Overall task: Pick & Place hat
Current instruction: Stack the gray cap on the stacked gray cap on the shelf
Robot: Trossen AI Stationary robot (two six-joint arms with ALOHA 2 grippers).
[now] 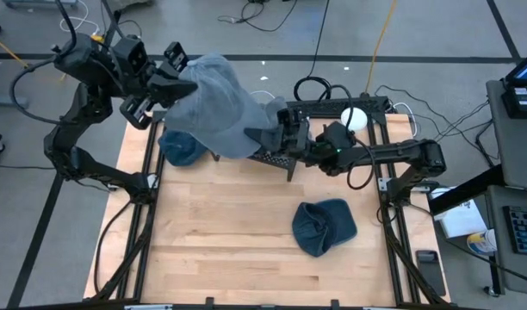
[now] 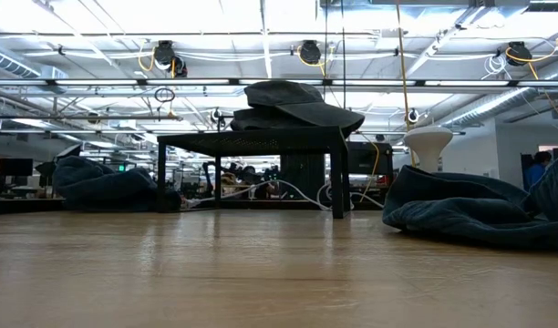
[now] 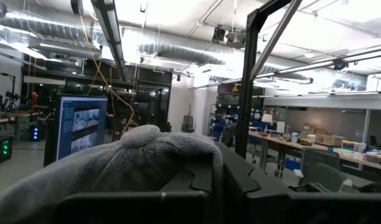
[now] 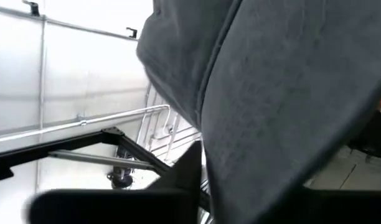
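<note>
A grey hat (image 1: 216,103) hangs above the table's far left part, spread between my two grippers. My left gripper (image 1: 179,86) is shut on its left side and my right gripper (image 1: 276,133) on its right side. In the left wrist view the hat's cloth (image 3: 134,162) bulges over my fingers. In the right wrist view the cloth (image 4: 271,112) fills most of the picture. A blue hat (image 1: 324,226) lies flat on the table at the right. Another blue hat (image 1: 182,146) lies partly under the held one. My left gripper holds the grey hat at its left edge (image 1: 190,86), coming level from the table's left side. The cloth bunches over the fingers and hides the place of contact. The hat is lifted clear of the table. My right gripper holds the hat's right edge (image 1: 263,133), reaching in from the table's right side and slanting upward. The cloth (image 4: 240,143) runs down between the fingers and hides the contact. One layer or several, I cannot tell.
A small black stand (image 2: 252,141) rises at the table's far middle with a dark hat (image 2: 297,105) on top; the held hat partly covers this stand (image 1: 276,159) from above. A white knob-shaped form (image 1: 354,118) stands to the right of it. Bare wood (image 1: 229,250) lies near the front edge.
</note>
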